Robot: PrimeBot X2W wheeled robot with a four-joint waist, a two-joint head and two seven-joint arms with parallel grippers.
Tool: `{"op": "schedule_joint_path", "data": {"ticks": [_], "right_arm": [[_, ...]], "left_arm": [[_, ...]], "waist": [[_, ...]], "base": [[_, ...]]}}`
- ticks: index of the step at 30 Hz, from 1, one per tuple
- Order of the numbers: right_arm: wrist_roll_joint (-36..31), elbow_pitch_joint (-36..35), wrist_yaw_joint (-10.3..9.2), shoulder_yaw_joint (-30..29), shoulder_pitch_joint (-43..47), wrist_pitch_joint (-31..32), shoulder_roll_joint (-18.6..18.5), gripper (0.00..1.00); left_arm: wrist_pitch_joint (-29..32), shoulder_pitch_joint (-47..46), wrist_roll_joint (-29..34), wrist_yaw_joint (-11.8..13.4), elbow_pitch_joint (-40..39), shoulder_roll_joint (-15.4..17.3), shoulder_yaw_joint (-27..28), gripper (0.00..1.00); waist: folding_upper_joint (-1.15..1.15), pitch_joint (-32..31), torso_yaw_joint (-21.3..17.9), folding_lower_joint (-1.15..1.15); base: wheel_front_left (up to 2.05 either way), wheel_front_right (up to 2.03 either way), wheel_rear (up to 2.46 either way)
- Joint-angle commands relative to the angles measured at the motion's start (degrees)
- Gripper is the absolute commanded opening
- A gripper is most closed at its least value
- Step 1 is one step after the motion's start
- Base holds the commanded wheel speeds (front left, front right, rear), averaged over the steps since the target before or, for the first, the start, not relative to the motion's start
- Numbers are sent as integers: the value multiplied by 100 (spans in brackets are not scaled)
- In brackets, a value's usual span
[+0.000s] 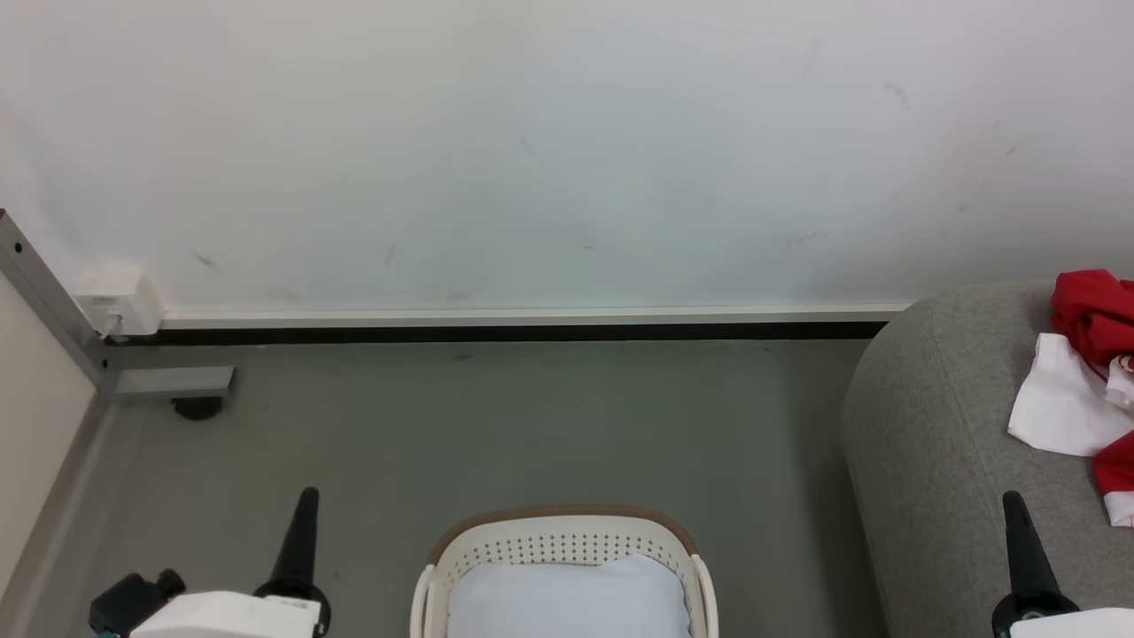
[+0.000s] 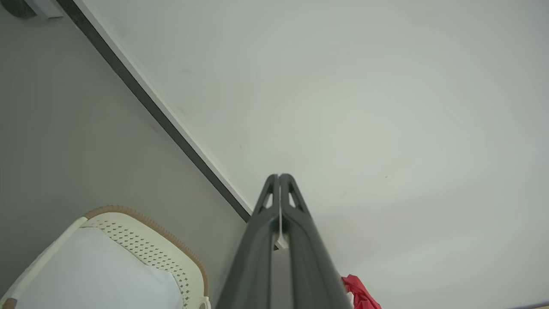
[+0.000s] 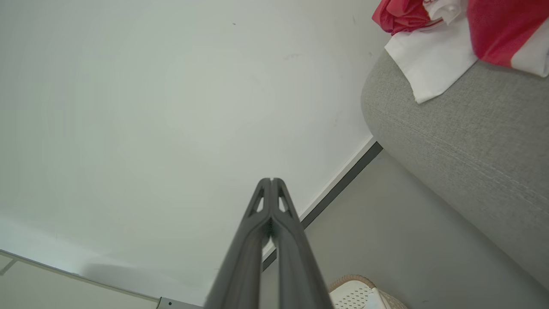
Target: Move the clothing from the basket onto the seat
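Grey floor (image 1: 532,416) stretches ahead. Our left end effector (image 1: 306,501) and right end effector (image 1: 1013,505) are pinched closed, empty. The clothing (image 1: 1085,310) lies on the seat (image 1: 930,425) beside the right one; the basket (image 1: 567,536) between them seemingly holds just a cushion (image 1: 567,598), which we risk grabbing by mistake.

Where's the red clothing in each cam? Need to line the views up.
Head view: clothing at the right edge, lying on the seat.
Left wrist view: a red scrap at the bottom edge, right of centre.
Right wrist view: top right corner, draped over the seat's rounded edge.
Shared landmark: the dark skirting strip at the wall's foot, in all three.
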Motion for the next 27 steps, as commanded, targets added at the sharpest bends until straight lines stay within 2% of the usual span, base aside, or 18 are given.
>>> {"op": "schedule_joint_path", "data": {"ticks": [1,27], "right_arm": [[161,-12,-6,-39,-113,47,-24,0],[1370,115,-8,-184,-293,403,19,0]], "left_arm": [[41,-100,-182,-11,-65,0,48,0],[400,-102,-1486,-16,-99,-28,291,0]], "waist": [[0,1,-7,0],[0,16,-124,0]], "base": [[0,0,0],[0,0,0]]}}
